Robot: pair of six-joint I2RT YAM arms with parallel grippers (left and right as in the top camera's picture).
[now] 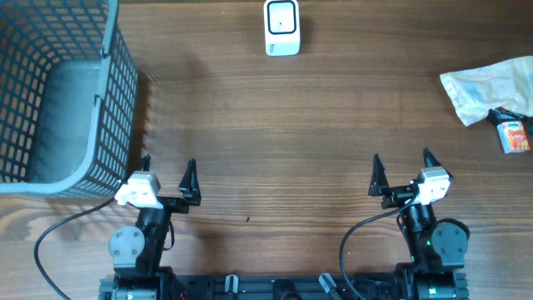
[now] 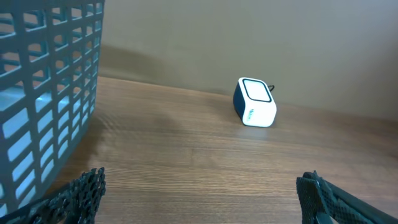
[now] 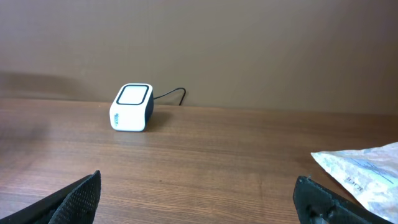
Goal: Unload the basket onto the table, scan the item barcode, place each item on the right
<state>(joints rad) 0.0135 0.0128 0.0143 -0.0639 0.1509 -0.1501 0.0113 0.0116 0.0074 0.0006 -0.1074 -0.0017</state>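
Note:
A white barcode scanner with a dark-framed window stands at the table's far middle; it also shows in the left wrist view and the right wrist view. At the far right lies a crumpled white plastic packet, whose corner shows in the right wrist view, and beside it a small orange and black item. My left gripper and right gripper are held above the table near the front edge, both open, with only bare wood between their fingers. No barcode is visible.
A tall grey mesh basket fills the far left corner, right beside my left gripper, and its wall shows in the left wrist view. A thin black cable runs from the scanner's back. A plain wall closes off the far edge.

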